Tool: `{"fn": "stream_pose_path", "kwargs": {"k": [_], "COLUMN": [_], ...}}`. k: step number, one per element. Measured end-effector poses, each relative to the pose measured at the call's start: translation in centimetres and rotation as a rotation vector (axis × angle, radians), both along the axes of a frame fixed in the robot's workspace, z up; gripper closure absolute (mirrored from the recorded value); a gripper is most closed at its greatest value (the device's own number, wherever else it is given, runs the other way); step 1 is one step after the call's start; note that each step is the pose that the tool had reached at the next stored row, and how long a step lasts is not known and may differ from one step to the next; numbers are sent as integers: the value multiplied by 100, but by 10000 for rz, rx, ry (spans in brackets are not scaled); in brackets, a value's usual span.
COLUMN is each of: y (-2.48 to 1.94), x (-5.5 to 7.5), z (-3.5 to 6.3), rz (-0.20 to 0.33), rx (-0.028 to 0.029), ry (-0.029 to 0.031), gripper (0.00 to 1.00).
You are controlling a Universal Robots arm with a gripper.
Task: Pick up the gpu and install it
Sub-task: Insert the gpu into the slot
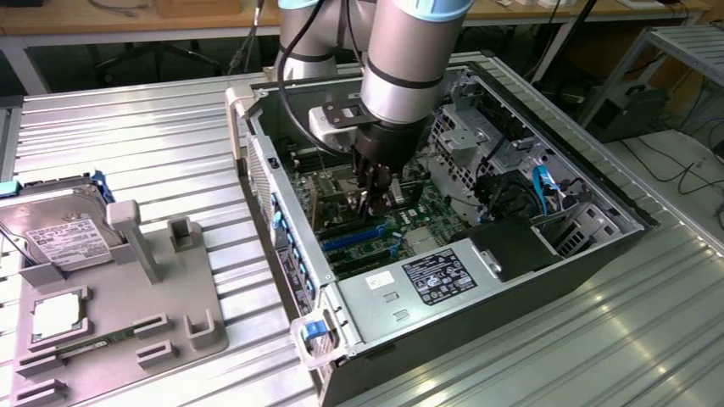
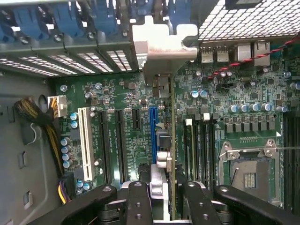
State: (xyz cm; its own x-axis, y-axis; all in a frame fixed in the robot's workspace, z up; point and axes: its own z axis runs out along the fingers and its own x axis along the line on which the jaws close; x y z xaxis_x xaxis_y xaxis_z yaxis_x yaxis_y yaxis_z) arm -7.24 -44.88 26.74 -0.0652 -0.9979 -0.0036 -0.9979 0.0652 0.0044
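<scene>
The open computer case [image 1: 509, 326] lies with its green motherboard [image 2: 126, 93] exposed. The gpu [image 2: 159, 51] is already picked up and inside, clamped edge-on in the gripper [image 2: 166, 187] just beside the blue slot [image 2: 153, 131]. I cannot tell whether it is seated yet.

Green motherboard [image 2: 243, 93], blue slot [image 2: 153, 133], seemingly green-edged gpu [image 2: 172, 140]

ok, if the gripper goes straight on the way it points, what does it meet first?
Probably the motherboard: the gpu clamped in the gripper leads, its edge lined up just beside the blue slot. Depth unclear.
</scene>
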Motion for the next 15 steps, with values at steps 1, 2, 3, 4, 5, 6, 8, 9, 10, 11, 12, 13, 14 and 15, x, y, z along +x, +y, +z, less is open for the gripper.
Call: {"fn": "stream_pose_path", "kwargs": {"k": [1, 2, 3, 4, 5, 6, 8, 9, 10, 11, 12, 13, 14, 15], "y": [0, 0, 0, 0, -3, -39, -59, -59, -59, -60, -59, -60, -69, -83], "x": [-6, -13, -20, -27, -34, -35, -35, -37, -51, -70, -78, -79, -80, -80], "z": [-5, -9, -16, -22, -31, -34, -39, -45, -52, -61, -70, -79, -86, -92], "rz": [2, 26, 56, 77, 85, 85, 84, 82, 83, 84, 84, 84, 85, 85], "rx": [4, 20, 41, 56, 59, 60, 60, 62, 61, 60, 61, 60, 58, 59], "ry": [1, 1, 1, -1, 0, 0, 1, -1, 0, 0, 0, 0, 1, 1], "gripper": [70, 70, 70, 70, 70, 70, 70, 70, 70, 70, 70, 70, 70, 70]}}
